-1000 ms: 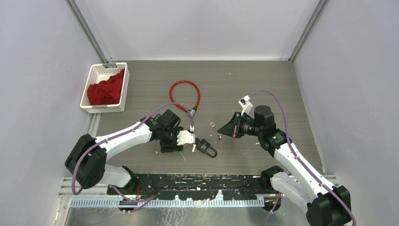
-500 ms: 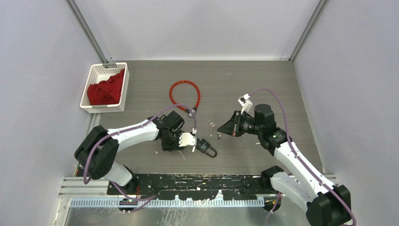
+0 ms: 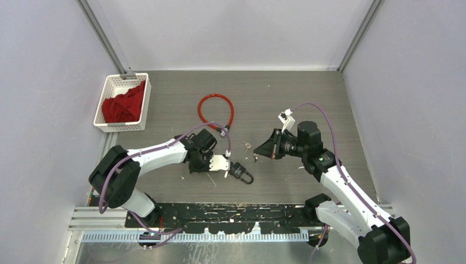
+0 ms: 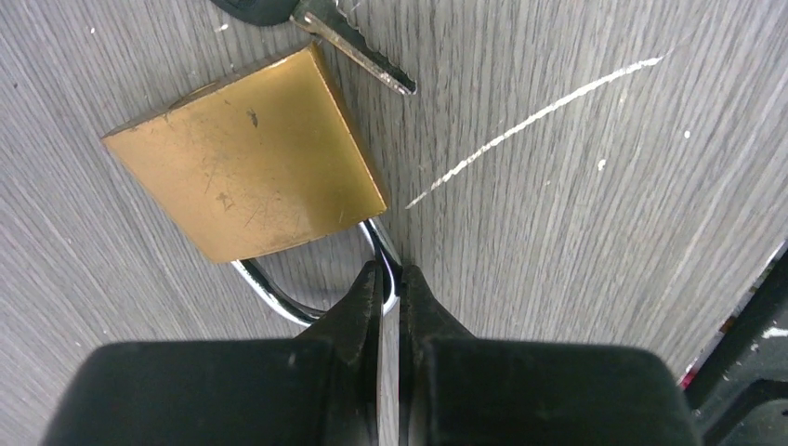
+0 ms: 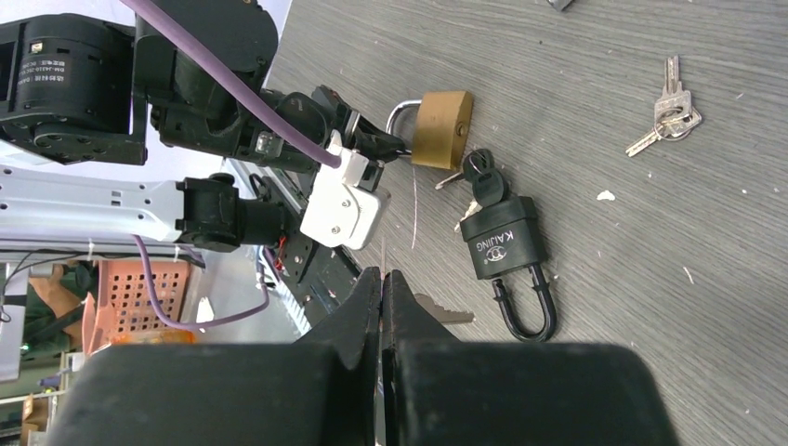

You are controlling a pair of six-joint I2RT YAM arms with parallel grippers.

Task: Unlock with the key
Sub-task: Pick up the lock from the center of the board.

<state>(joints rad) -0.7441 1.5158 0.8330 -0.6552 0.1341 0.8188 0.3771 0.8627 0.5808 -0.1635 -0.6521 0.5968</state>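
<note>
The left gripper [image 4: 390,279] lies low over the table [image 3: 308,99], in front of its arm's base. Its fingers are pinched together on the steel shackle [image 4: 269,283] of the brass lock [image 4: 246,153]. The lock's body lies flat on the wood, on the same side of the fingertips as the wrist camera. A black-headed key [image 4: 353,42] lies loose just past the lock's far corner, its blade bare on the table. Beside it lies the black lock [image 5: 506,246], also flat, with its shackle pointing toward the near edge. The right gripper [image 5: 382,279] hangs above the table, apart from both locks and tilted down toward them. Its fingers are pressed together, and a silver key [image 5: 444,316] sticks out sideways from between them. From the top view this key is only a small speck at the fingertips, so I cannot tell how it is turned. A key bunch [image 5: 664,116] lies on the table farther back, between the two arms. A red cable [image 3: 216,110] lies in a loop behind the left arm. A white basket [image 3: 104,93] in the far left corner holds a red cloth [image 3: 125,104].
</note>
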